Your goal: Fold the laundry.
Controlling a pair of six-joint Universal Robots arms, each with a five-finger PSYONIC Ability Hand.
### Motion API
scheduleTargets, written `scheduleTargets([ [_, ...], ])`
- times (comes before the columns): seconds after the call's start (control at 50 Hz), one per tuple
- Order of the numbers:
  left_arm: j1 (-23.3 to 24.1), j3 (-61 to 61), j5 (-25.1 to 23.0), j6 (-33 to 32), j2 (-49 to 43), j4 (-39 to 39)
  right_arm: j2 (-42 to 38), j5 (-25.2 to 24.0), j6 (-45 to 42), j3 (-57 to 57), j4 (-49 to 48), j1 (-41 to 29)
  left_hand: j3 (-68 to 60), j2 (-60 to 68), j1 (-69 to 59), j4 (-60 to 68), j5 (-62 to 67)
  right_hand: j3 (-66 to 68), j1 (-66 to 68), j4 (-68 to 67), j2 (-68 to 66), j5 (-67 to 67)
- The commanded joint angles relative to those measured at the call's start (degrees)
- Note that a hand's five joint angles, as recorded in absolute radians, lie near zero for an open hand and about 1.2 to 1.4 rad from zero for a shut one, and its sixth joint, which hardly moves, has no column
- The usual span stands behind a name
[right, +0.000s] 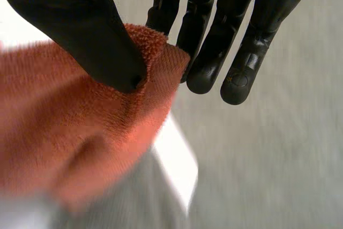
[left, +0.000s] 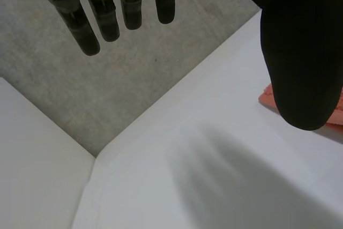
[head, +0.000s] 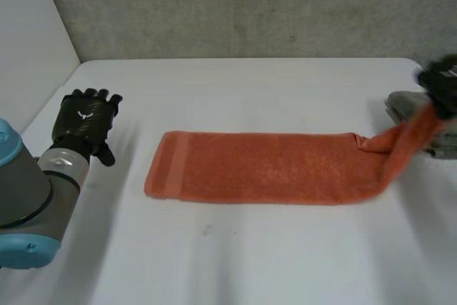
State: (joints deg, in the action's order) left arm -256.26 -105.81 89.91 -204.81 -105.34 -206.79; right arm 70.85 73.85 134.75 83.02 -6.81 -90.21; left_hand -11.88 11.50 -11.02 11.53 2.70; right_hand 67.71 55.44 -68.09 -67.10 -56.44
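Towel (head: pixel 264 168) stretched across mid-surface (head: pixel 250 262), its 3 o'clock end lifted | right robot hand (right: pixel 75 25) pinches that corner, thumb against fingers | left robot hand (head: pixel 86 118) at 9 o'clock, fingers relaxed, empty | risk: the shallow pinch slips and the fold lands crooked.

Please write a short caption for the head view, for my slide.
Right hand pinches one end of the orange towel, raised off the white table; left hand open, away from it.

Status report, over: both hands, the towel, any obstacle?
Left hand open, off the towel. Right hand pinching the towel's right end, raised off the table. Rest of towel lying flat. No obstacle seen.
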Motion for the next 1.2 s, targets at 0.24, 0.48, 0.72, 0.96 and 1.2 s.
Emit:
scheduleTargets([
  [0.24, -2.76, -1.6, -0.09, 0.11, 3.12, 0.16, -31.63, -7.3, -1.68, -30.8, -2.77, -43.12, 1.88, -1.5, 1.02, -1.53, -2.7, 12.29, 24.56, -11.91, -12.9, -13.56],
  [0.48, -1.97, -1.07, -0.18, -0.06, 3.04, 0.07, -33.24, -1.27, 1.03, -32.75, -1.46, -45.32, 1.88, -1.5, 1.02, -1.53, -2.7, -57.71, -45.44, 58.09, 57.1, 56.44],
  [0.72, 7.7, 3.5, -4.75, -0.15, -0.56, 0.07, -15.83, 8.42, 22.84, -16.15, 13.49, -33.11, 1.88, -1.5, 1.02, -1.53, -2.7, -57.71, -45.44, 58.09, 57.1, 56.44],
  [0.96, 14.38, 10.88, -4.4, -0.24, -8.74, 1.82, -14.86, 5.17, 23.63, 1.96, 6.64, -23.18, 1.88, -1.5, 1.02, -1.53, -2.7, -37.29, -25.02, 37.67, 36.68, 36.02],
  [1.2, 14.47, 11.24, -4.22, -0.06, -8.74, 3.41, -15.56, 3.94, 23.63, 5.05, 0.13, -20.01, 1.88, -1.5, 1.02, -1.53, -2.7, 12.29, 24.56, -11.91, -12.9, -13.56],
])
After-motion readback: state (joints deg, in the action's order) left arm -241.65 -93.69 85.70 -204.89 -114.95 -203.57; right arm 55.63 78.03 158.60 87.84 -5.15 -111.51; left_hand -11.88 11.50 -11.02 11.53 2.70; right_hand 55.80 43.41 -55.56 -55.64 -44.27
